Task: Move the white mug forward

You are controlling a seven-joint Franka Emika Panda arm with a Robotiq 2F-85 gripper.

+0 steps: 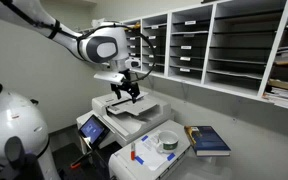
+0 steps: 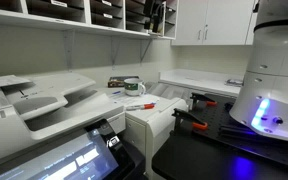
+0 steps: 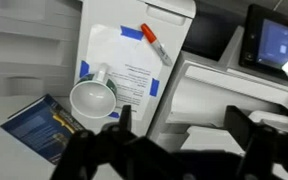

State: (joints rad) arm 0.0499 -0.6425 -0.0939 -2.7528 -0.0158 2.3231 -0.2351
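The white mug (image 1: 168, 141) is small and round with a white inside. It stands on a sheet of paper on a low white cabinet (image 1: 144, 160), next to a blue book (image 1: 208, 140). It also shows in an exterior view (image 2: 133, 87) and in the wrist view (image 3: 92, 100). My gripper (image 1: 124, 88) hangs open and empty high above the printer, well away from the mug. In the wrist view the two dark fingers (image 3: 184, 125) stand wide apart, with the mug to their left.
A slim white tube with a red tip (image 3: 154, 42) lies at the paper's edge, nearer the printer than the mug is. A large printer (image 1: 132, 108) with a touch screen (image 3: 279, 45) stands beside the cabinet. Wall shelves (image 1: 224, 40) run behind. The blue book (image 3: 44, 125) lies a little apart from the mug.
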